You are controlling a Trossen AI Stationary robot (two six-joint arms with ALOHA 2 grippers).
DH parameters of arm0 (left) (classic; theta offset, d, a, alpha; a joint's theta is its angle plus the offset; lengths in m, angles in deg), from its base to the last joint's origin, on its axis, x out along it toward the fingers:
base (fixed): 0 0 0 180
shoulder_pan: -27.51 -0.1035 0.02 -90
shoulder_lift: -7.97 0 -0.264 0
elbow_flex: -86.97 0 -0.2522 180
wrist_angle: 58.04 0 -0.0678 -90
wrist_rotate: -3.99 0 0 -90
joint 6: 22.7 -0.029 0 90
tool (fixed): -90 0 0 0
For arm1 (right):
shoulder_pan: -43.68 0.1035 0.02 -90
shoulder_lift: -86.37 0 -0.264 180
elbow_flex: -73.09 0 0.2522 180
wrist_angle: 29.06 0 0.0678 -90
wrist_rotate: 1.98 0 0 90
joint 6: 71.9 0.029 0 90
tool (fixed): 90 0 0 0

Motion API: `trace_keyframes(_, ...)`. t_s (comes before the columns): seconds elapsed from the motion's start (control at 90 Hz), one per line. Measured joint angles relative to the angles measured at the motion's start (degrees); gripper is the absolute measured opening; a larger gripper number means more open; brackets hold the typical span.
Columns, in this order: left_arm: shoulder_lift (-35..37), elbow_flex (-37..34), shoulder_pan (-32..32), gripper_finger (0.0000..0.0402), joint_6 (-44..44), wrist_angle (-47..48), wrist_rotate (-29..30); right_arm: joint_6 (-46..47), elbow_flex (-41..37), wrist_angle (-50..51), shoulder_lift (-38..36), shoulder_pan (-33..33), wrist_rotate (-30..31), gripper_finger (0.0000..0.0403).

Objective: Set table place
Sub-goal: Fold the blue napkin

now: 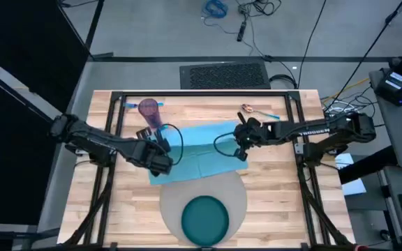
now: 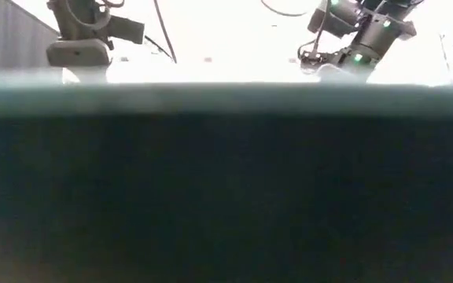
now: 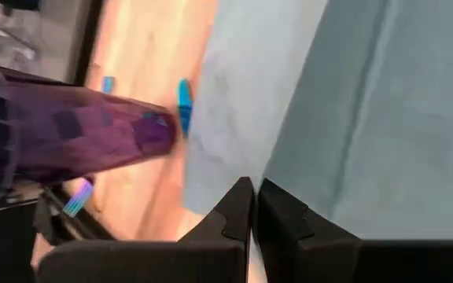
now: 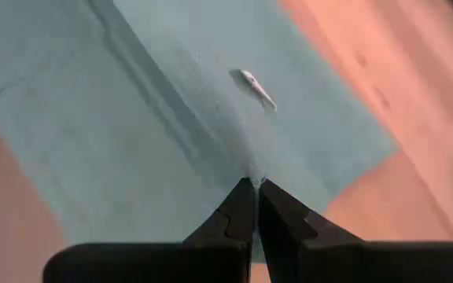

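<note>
- Grey placemat (image 1: 169, 202): lies at the near edge of the table (image 1: 278, 202), with the dark teal plate (image 1: 204, 217) on it
- Light blue napkin (image 1: 197, 157): partly lifted between the two grippers, beyond the placemat, its near edge touching it
- Left gripper (image 1: 160, 164): over the napkin's left side, fingers pressed together, pinching the cloth
- Right gripper (image 1: 241, 155): at the napkin's right edge, fingertips pinching a raised fold of the cloth
- Purple cup (image 1: 150, 111): stands near the far left

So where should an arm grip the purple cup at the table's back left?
Grip the purple cup across its side wall near the rim, coming in level from the left gripper's side. It looks upright and tapered, with cutlery close by, so a sideways approach seems safer.
</note>
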Motion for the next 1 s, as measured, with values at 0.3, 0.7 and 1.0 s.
trace_keyframes(0.3, 0.0, -4.5, 1.9, 0.0000, 0.0, -8.7, -4.2, 5.2, 0.0, 0.9, 0.0, 4.5, 0.0, 0.0000)
trace_keyframes(0.7, -0.8, -6.7, 3.9, 0.0000, 0.0, -12.7, -11.3, 10.1, 0.0, 3.9, 0.1, 7.3, 0.0, 0.0000)
trace_keyframes(1.0, -1.7, -7.5, 3.9, 0.0000, -0.1, -14.2, -12.4, 10.4, 0.0, 3.4, 3.4, 7.3, -1.3, 0.0000)
